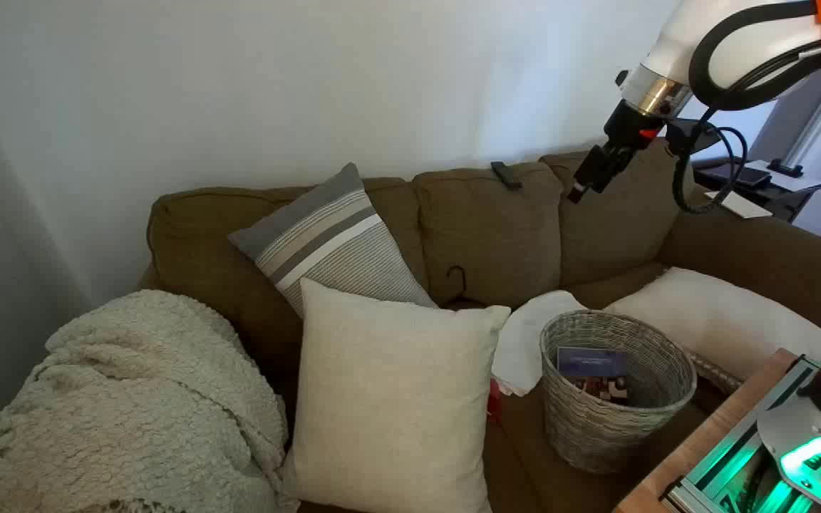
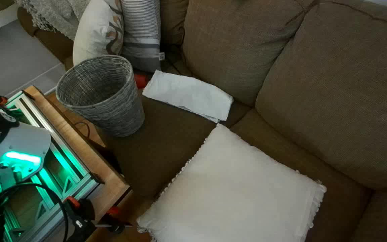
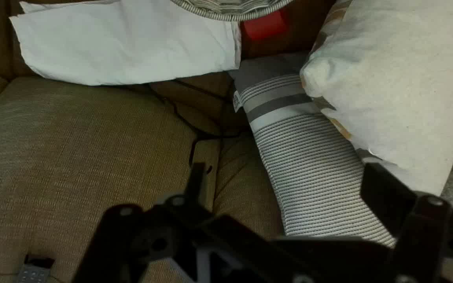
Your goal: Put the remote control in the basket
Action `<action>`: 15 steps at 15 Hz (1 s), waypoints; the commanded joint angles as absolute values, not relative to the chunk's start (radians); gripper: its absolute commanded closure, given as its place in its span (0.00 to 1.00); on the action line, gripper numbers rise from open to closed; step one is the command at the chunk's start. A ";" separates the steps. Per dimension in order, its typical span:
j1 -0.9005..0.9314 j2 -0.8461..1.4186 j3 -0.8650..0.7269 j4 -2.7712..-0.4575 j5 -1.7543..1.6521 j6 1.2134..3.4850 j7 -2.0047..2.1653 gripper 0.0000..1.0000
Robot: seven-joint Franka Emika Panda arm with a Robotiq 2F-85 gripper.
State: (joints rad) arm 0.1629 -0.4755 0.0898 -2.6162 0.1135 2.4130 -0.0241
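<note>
The remote control (image 1: pixel 505 175), a slim dark bar, lies on top of the sofa's middle back cushion in an exterior view. Its end with small buttons also shows at the bottom left of the wrist view (image 3: pixel 34 272). The round grey woven basket (image 1: pixel 596 434) stands upright on the sofa seat, also in an exterior view (image 2: pixel 119 114). A strip of its rim shows at the top of the wrist view (image 3: pixel 230 16). My gripper (image 1: pixel 580 191) hangs above the sofa back, to the remote's right there. In the wrist view its fingers (image 3: pixel 289 186) are wide apart with nothing between them.
A striped cushion (image 3: pixel 309 157) and a cream cushion (image 1: pixel 396 399) lean on the sofa. A white fringed cushion (image 2: pixel 233 188) and a folded white cloth (image 2: pixel 190 95) lie on the seat. A purple-blue book or box (image 1: pixel 592 362) is in the basket. A dark clothes hanger (image 1: pixel 457 278) shows.
</note>
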 commanded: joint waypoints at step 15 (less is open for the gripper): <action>-0.029 -0.208 0.041 -2.472 0.033 2.803 0.060 0.00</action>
